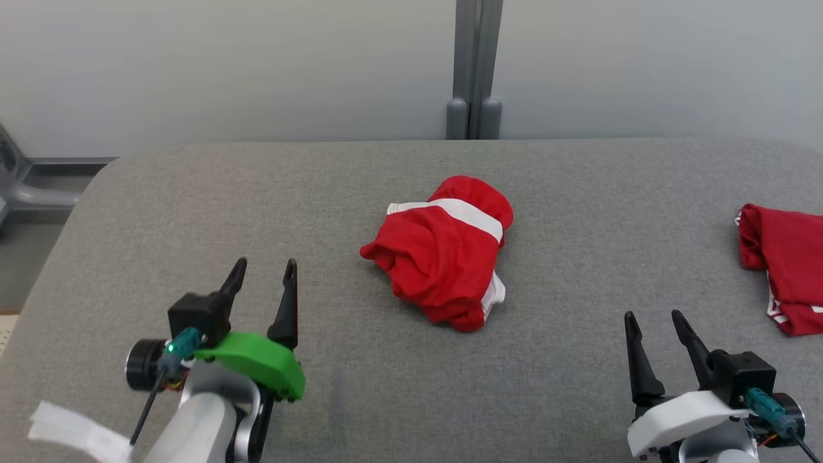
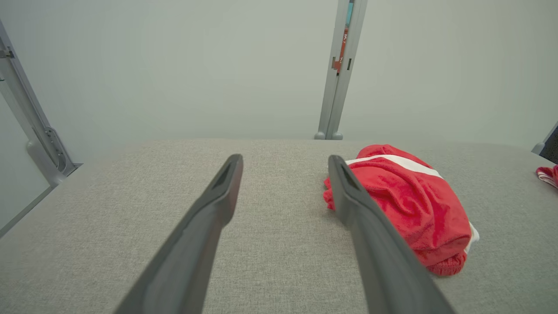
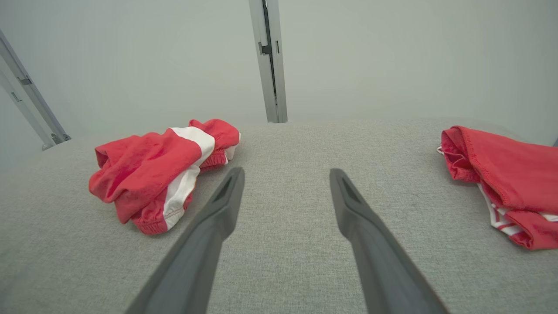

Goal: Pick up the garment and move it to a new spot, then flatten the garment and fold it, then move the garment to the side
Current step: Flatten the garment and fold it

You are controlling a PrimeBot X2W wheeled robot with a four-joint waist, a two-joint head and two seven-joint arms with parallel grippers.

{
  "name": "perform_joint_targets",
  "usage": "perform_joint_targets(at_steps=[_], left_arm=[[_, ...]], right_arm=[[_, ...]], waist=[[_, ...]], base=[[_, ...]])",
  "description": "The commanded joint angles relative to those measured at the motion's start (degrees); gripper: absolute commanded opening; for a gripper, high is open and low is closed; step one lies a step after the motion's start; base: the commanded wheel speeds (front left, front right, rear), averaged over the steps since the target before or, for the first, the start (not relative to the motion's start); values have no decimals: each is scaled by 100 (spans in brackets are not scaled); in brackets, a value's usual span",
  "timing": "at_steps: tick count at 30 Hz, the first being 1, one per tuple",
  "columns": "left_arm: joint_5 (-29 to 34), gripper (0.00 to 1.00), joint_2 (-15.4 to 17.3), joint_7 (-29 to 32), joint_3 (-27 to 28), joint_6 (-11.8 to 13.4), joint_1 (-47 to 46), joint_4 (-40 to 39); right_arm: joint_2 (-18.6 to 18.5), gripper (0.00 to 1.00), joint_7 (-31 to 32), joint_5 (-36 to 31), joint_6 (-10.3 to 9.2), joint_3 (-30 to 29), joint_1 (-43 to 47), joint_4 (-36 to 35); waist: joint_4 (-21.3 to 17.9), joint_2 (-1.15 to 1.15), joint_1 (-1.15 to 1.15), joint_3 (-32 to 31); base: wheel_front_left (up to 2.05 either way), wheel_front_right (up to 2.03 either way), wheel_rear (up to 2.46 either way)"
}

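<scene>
Left gripper (image 1: 266, 262) at 7 o'clock in the head view: released, fingers spread, nothing between them, tips toward 12. Right gripper (image 1: 652, 315) at 5 o'clock, likewise released and empty, fingers leaning slightly toward 11. Both above bare grey table (image 1: 257, 193), clear of any cloth. Garment (image 1: 443, 257) near the table's middle, crumpled into a red heap with a white band across its top and a white edge at its 5 o'clock corner; well apart from both grippers, at about 2 o'clock from the left one and 10 o'clock from the right. In the left wrist view, left gripper (image 2: 285, 159) parted, garment (image 2: 405, 200) at 3 o'clock, partly behind the right-hand finger. In the right wrist view, right gripper (image 3: 286, 172) spread wide, garment (image 3: 144, 170) at 9 o'clock, second garment (image 3: 505, 174) — red, white-striped hem — at 3 o'clock. Grey post (image 1: 474, 64) at 12 o'clock behind the table.
</scene>
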Motion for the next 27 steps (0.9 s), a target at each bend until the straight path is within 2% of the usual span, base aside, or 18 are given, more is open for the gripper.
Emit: perform_joint_targets(at_steps=[1,5,8,13,23,27], left_arm=[[13,100,-60,119,-44,-44,-239,56],[-8,100,-288,642,-241,-158,-981,343],[-124,100,-597,994,-351,-226,-1484,680],[-556,100,-909,1599,-428,-311,-2168,1331],[-941,100,-1004,2168,-774,-361,-2877,2427],[-876,100,-1009,2162,-885,-133,-2995,2735]], right_arm=[[-17,100,21,-46,-9,7,-108,-34],[-17,100,68,-93,-9,30,-239,-116],[-16,100,68,-121,-9,49,-380,-176],[-14,100,29,-68,-9,148,-645,-185],[-15,100,-129,37,-9,347,-952,60],[-15,100,-167,86,-9,388,-989,150]], waist=[[-195,0,0,193],[-456,0,0,545],[-675,0,0,845],[-1018,0,0,1300],[-1465,0,0,1617],[-1567,0,0,1591]], base=[[0,0,0],[0,0,0],[0,0,0],[0,0,0],[0,0,0],[0,0,0]])
